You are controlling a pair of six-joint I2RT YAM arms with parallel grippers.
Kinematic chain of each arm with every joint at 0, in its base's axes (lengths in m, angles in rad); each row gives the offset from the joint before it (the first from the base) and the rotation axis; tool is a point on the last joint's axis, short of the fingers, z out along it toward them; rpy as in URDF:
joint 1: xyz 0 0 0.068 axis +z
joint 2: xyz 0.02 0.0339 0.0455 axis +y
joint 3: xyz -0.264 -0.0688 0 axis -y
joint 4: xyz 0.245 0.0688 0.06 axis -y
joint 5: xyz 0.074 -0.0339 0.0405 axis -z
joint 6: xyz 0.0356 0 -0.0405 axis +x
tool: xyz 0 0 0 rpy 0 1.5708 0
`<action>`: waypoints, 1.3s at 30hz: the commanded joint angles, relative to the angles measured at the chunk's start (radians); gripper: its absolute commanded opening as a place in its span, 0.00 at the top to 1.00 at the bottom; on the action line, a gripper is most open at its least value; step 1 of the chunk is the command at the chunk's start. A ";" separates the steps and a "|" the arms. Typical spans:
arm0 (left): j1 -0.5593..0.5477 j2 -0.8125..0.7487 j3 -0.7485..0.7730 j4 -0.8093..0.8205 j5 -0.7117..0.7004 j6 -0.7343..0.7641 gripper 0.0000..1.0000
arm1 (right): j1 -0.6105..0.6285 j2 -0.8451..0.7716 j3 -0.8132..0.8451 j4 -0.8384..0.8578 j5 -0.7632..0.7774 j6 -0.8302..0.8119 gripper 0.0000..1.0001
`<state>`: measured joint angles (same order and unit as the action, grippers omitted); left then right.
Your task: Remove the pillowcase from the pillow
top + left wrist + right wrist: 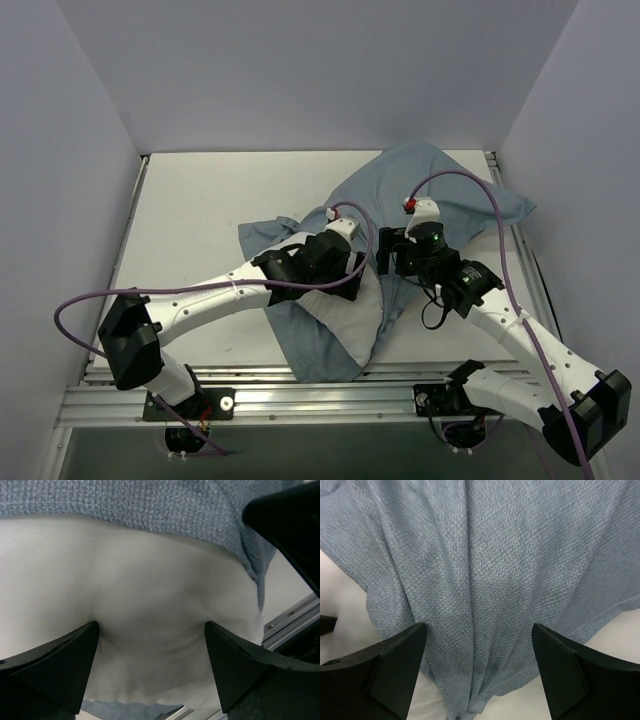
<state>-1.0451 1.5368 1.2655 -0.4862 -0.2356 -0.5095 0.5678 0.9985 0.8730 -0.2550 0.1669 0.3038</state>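
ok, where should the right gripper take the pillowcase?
Probably on the raised lengthwise folds of the pillowcase, at a steep slant from above: that bunched cloth sits between the fingers of the open right gripper, clear of the exposed white pillow the left gripper straddles.

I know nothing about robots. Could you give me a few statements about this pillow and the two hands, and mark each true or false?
1. Part of the white pillow shows outside the pillowcase. True.
2. The left hand is open, right at the pillow's white fabric. True.
3. The right hand is shut tight on the pillow. False: it is open, over the blue-grey pillowcase.
4. The pillowcase has fallen off the table. False: it lies on the table, draped over the pillow.
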 commanded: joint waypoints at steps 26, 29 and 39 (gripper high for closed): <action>0.296 -0.165 0.368 -0.302 0.083 0.028 0.98 | -0.252 0.232 -0.039 0.192 0.069 0.172 1.00; 0.358 -0.260 0.336 -0.357 0.114 0.026 0.98 | -0.365 0.287 -0.002 0.212 0.072 0.192 1.00; 0.453 -0.467 0.105 -0.405 0.234 -0.007 0.98 | -0.500 0.370 0.095 0.235 0.070 0.238 1.00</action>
<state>-0.6434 1.1984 1.4090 -0.8028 0.0360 -0.5201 0.1883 1.3262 0.9478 0.0219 -0.0547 0.5770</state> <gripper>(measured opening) 0.051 0.007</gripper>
